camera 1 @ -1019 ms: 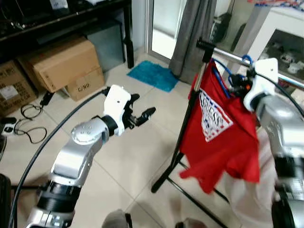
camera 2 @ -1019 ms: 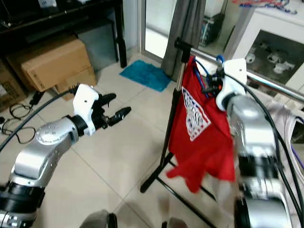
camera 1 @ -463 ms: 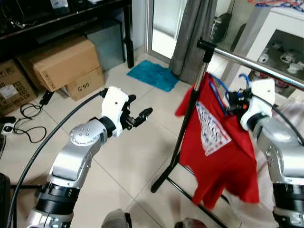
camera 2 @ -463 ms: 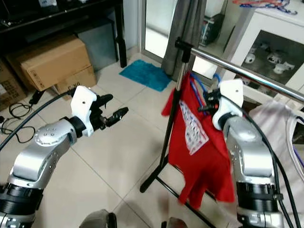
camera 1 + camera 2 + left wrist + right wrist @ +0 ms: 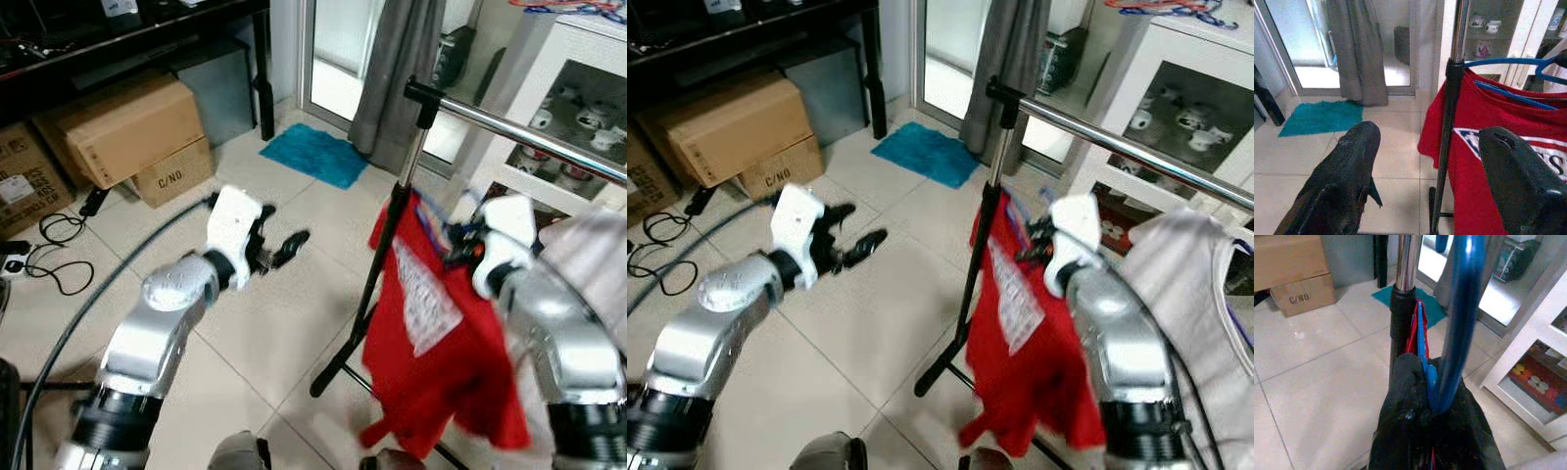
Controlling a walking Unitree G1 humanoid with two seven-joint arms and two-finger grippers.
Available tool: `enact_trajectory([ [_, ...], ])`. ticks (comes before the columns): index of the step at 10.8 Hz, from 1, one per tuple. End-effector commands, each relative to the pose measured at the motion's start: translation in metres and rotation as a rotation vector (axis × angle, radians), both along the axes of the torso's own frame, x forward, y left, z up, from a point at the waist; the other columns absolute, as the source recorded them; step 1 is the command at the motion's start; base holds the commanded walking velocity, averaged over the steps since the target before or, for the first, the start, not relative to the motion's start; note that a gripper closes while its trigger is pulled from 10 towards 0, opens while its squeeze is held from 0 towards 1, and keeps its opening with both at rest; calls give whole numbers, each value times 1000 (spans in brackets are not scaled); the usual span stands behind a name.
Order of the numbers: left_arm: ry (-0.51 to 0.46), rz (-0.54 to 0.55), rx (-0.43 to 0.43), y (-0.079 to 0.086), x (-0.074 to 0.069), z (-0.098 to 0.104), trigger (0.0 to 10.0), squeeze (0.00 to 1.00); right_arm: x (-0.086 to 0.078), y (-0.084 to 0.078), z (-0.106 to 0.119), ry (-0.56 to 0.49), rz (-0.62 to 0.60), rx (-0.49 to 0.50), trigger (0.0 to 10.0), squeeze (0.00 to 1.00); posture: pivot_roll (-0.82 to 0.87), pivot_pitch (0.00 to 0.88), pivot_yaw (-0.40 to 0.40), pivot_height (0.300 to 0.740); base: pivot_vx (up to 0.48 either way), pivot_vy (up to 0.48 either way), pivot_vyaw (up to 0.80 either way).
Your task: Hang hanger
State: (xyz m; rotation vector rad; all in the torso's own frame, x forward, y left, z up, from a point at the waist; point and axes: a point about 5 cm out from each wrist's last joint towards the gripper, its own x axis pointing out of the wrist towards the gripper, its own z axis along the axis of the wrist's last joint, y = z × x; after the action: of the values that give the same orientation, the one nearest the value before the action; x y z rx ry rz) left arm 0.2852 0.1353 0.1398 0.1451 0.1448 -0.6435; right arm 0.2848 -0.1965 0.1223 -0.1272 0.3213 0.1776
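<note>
Below the rail [image 5: 529,119], my right tool [image 5: 458,257] is closed on the stiff, light hanger [image 5: 1454,323] near its hook; the soft shirt [image 5: 431,362] swings.

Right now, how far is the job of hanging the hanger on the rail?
Done: the right end effector grips the blue hanger carrying the red shirt. In hand: it holds it below the metal rail, beside the rack's post. Left: hooking it over the rail and letting go. The left end effector is open, idle.
</note>
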Motion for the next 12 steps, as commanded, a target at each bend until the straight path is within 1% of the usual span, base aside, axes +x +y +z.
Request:
enact_trajectory([
  [1,-17,13,6,1,0,1,10000,0,-1,4,8,-55,1,-9,10000,0,-21,0,-38,740,0,0,0],
  [2,-25,21,10,0,0,0,10000,0,-4,7,6,-56,-8,26,10000,0,-24,0,-34,740,0,0,0],
  [3,-26,25,15,0,0,-2,10000,0,-6,10,4,-51,-5,54,10000,0,-24,0,-34,740,0,0,-694],
  [4,-25,25,15,0,0,-2,10000,0,-8,11,4,-53,-2,49,10000,0,-28,0,-28,740,0,0,-800],
  [5,-9,8,8,-1,0,-3,10000,0,-11,14,5,-65,60,47,10000,0,-40,0,-11,740,0,0,-575],
  [6,7,-3,1,-1,-1,-5,10000,0,-13,17,8,-81,114,38,10000,0,-40,0,-11,740,0,0,0],
  [7,43,9,1,2,0,-8,10000,0,-16,8,14,-103,171,-12,10000,0,-47,0,0,740,0,0,0],
  [8,66,-19,10,4,-2,-11,10000,0,-20,-1,16,-103,240,-66,10000,0,-55,0,6,740,0,0,0],
  [9,66,-58,20,2,-5,-12,10000,0,-24,-2,16,-103,296,-83,10000,0,-58,0,7,740,0,0,0],
  [10,59,-56,17,1,-6,-12,10000,0,-25,-5,14,-95,270,-60,10000,0,-62,0,8,740,0,0,0],
  [11,44,-30,12,-2,-3,-12,10000,0,-25,0,9,-100,223,2,10000,0,-60,0,4,740,0,0,0],
  [12,39,-28,-3,-4,-1,-12,10000,0,-25,7,11,-120,240,7,10000,0,-58,0,2,740,0,0,0],
])
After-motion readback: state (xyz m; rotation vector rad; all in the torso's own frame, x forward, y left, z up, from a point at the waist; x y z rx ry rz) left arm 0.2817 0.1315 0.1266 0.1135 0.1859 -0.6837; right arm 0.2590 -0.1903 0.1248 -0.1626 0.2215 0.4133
